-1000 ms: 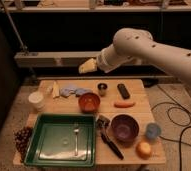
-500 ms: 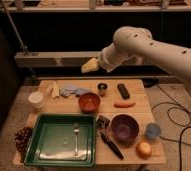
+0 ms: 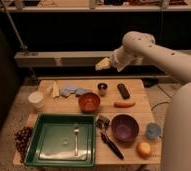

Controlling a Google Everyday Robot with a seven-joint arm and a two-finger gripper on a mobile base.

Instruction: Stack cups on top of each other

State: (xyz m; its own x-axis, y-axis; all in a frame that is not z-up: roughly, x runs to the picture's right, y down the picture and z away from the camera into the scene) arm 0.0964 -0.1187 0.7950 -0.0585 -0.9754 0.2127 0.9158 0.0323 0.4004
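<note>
**A:** Where was the gripper point(image 3: 103, 64)?

**B:** It hung in the air over the far edge of the wooden table point(image 3: 144, 97), at the end of the white arm point(image 3: 156, 50), which reached in from the right of the view. Its pale fingers were spread, and nothing sat between them.

**A:** And the cups?

**B:** They stood well apart, neither one on the other. The small dark metal cup point(image 3: 102, 88) stood upright near the back of the table, below the gripper in the view. It was between a crumpled blue cloth point(image 3: 71, 91) and a black oblong object point(image 3: 123, 90), just behind the orange-red bowl point(image 3: 89, 102). The pale blue cup point(image 3: 152, 131) stood near the table's right edge, just beside the purple bowl point(image 3: 124, 127).

**A:** What else was on the table?

**B:** A green tray point(image 3: 60, 117) at the front left had a fork point(image 3: 76, 137) lying in it. A white cup point(image 3: 36, 99) stood at the left edge, and dark grapes point(image 3: 23, 137) lay just beside the tray. A black-handled tool point(image 3: 109, 142) lay between the tray and the purple bowl. An orange stick-shaped item point(image 3: 124, 104) lay behind that bowl, and a round orange fruit point(image 3: 144, 149) sat in front of the pale blue cup.
</note>
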